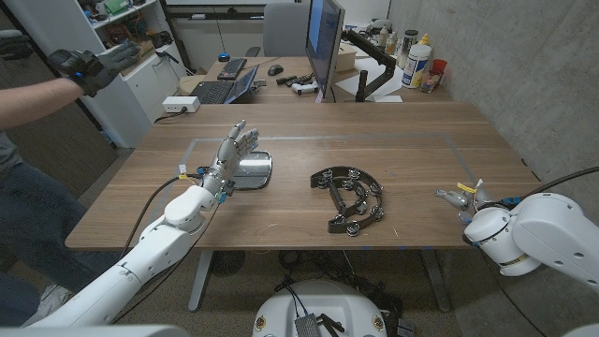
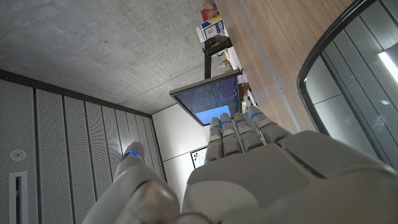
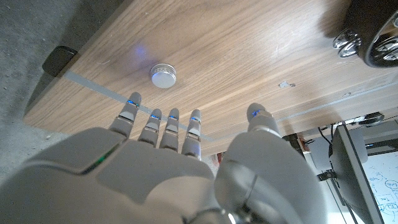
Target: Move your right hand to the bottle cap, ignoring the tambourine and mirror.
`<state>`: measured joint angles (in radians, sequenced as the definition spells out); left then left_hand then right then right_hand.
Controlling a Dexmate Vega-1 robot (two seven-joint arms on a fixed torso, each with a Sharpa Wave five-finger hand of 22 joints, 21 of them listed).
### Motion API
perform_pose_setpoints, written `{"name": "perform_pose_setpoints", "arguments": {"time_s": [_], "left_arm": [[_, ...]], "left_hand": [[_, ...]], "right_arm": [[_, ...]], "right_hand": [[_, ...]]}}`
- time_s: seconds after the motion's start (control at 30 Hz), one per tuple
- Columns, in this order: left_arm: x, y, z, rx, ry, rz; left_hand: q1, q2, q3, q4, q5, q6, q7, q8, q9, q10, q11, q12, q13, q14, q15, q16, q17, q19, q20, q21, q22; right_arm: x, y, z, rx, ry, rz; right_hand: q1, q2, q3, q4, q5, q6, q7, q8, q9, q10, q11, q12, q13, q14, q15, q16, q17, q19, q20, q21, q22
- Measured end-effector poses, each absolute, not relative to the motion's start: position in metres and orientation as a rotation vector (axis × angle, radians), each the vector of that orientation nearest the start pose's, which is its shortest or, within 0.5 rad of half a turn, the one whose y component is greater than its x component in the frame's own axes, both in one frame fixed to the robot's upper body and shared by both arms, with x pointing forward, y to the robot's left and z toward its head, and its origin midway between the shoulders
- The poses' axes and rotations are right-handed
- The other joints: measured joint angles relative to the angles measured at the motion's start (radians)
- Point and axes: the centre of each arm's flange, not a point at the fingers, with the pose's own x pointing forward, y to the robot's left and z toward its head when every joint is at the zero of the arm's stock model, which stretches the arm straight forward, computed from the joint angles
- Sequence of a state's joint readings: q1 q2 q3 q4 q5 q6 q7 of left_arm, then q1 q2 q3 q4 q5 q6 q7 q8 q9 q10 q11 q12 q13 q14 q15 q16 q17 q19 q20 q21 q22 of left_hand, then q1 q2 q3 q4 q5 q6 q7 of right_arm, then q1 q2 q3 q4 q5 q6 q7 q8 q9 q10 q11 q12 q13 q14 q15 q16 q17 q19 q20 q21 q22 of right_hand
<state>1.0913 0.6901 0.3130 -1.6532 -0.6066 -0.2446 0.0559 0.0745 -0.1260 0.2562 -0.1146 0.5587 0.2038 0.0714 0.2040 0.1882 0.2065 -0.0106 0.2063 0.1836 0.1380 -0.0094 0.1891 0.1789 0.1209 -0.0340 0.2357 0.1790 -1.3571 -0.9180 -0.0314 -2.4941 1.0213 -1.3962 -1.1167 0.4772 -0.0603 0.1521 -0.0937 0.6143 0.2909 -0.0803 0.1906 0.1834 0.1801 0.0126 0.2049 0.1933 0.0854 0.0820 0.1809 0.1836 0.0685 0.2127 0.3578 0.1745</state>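
Silvery metal marks your target: the bottle cap (image 3: 163, 77) lies on the wooden surface (image 1: 393, 150) just ahead of your right hand (image 3: 180, 155), a little past its fingertips (image 3: 173, 116) and slightly toward the outer fingers, as the right wrist view shows. That hand is spread and holds nothing, fingers reaching out over the boards, not touching the cap. In the head view the right hand (image 1: 460, 198) sits at the surface's right edge; the cap itself is too small to pick out there. The tambourine (image 1: 350, 198) lies well apart, toward the middle, and the mirror (image 1: 251, 172) sits farther still, beside your left hand (image 1: 231, 154), which is open with fingers up. The right hand is clearly nearer, so I judge you need only a short reach straight ahead along the fingers' line, away from the tambourine.
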Motion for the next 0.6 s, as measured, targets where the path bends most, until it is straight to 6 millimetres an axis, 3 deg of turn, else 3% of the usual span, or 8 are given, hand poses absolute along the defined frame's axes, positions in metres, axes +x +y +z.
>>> {"name": "perform_pose_setpoints", "arguments": {"time_s": [0.6], "left_arm": [[0.595,0.313,-0.048,0.136,-0.584,-0.242]], "left_hand": [[0.000,0.000,-0.004,-0.004,0.000,0.004,-0.004,0.000,0.000,0.000,0.000,0.000,0.000,0.000,0.000,0.000,0.000,0.000,0.000,0.000,0.000]], "right_arm": [[0.417,-0.324,-0.087,-0.710,0.243,-0.462]], "right_hand": [[0.000,0.000,0.000,0.000,0.000,0.000,0.000,0.000,0.000,-0.005,0.006,0.000,0.000,0.000,0.000,0.005,0.000,0.004,-0.004,0.000,0.000]]}}
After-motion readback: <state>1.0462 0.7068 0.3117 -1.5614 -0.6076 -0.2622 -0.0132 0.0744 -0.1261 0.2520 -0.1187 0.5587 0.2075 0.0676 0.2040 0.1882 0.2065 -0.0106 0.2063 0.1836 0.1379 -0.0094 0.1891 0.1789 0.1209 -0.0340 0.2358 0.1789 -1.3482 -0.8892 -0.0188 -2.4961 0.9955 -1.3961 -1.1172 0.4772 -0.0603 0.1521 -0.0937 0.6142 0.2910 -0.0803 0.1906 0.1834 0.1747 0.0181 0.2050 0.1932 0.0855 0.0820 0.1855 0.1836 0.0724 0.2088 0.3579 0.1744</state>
